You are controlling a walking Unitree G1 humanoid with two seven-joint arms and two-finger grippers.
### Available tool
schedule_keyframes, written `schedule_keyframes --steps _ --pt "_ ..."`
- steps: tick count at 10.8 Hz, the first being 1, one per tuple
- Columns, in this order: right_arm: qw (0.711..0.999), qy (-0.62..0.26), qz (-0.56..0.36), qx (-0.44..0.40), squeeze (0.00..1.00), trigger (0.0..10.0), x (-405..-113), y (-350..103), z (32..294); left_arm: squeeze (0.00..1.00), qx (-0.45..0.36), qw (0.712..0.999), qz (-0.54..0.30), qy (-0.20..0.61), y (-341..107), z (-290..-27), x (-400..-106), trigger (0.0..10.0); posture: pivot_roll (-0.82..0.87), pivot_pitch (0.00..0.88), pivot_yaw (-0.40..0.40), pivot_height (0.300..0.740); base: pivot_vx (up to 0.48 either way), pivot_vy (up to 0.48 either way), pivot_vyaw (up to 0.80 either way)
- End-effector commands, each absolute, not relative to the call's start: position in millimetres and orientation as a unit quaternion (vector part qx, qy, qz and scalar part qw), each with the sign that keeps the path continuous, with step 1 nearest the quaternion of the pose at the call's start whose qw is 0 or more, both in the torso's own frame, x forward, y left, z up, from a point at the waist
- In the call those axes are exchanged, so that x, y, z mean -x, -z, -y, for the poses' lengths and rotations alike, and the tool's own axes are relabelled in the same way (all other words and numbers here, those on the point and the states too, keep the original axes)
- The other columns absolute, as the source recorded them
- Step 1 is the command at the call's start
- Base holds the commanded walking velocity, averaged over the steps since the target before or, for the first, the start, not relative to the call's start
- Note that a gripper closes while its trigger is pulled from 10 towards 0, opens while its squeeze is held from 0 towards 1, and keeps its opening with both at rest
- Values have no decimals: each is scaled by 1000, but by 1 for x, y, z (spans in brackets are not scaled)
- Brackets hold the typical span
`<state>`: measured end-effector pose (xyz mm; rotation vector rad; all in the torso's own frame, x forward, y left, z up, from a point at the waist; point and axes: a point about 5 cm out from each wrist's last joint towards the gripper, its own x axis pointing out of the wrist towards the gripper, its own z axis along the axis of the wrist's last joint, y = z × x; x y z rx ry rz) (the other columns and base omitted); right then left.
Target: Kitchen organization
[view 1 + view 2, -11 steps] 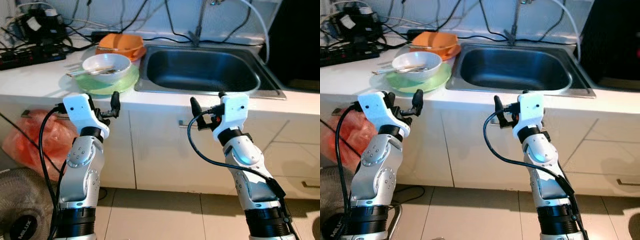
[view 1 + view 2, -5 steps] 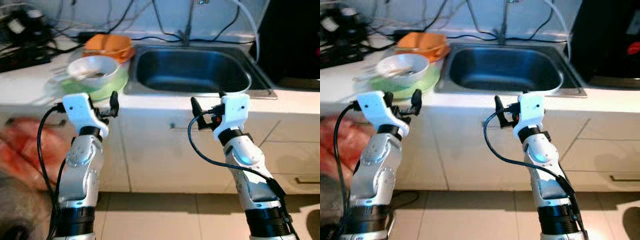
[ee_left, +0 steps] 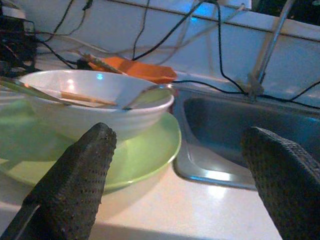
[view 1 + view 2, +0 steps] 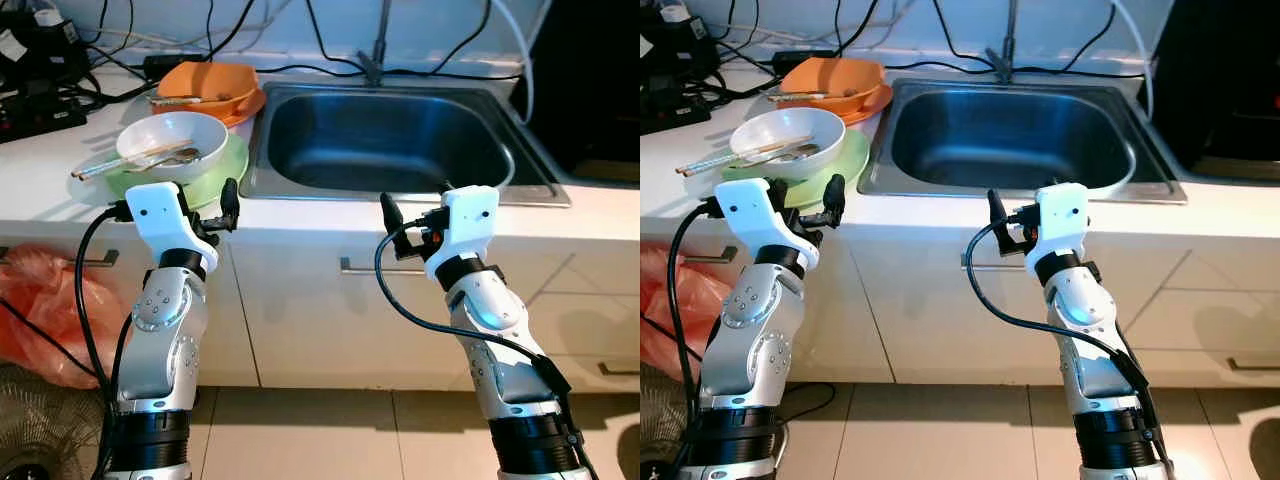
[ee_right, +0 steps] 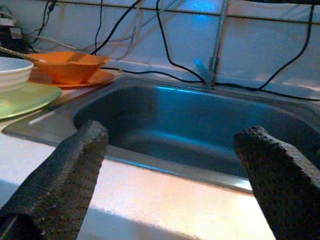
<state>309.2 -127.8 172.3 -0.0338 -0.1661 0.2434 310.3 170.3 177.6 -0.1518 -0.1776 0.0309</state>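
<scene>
Both pincers are held open: left pincer [image 3: 175, 200] before the white ceramic bowl [image 3: 95, 100], right pincer [image 5: 170, 200] before the steel sink [image 5: 200, 130].

Silver jointed arms, white wrist housings, black cables, black dimpled claws.

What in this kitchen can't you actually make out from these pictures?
- Inside the white bowl: head views, too small; chopsticks and spoon cover it.
- Inside the orange bowl: left wrist view, white bowl blocks it.
- The tap's top: cut by the upper edge.
- The dark appliance: cut by the right edge.
</scene>
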Motion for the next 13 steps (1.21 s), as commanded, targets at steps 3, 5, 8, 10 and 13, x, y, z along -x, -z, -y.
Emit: schedule_keyframes --steps 3,5,8,10,13 --pt "988 -127 88 16 0 10000 -311 -175 127 0 72 993 90 -17 -179 -170 -311 10000 22 0 -5 740 299 0 0" --pt "988 -127 87 14 0 10000 -311 -174 126 0 70 993 93 -15 -181 -170 -311 10000 23 0 -2 740 413 0 0" --pt "988 -127 87 14 0 10000 -311 -174 125 0 69 993 95 -17 -181 -170 -311 10000 24 0 -3 740 430 0 0" --pt "988 -128 88 15 0 10000 -312 -174 125 0 72 992 101 -21 -183 -171 -311 10000 25 0 -6 740 426 0 0" --pt "988 -126 86 18 0 10000 -313 -174 124 0 68 991 110 -16 -185 -169 -310 10000 27 0 -5 740 0 0 0"
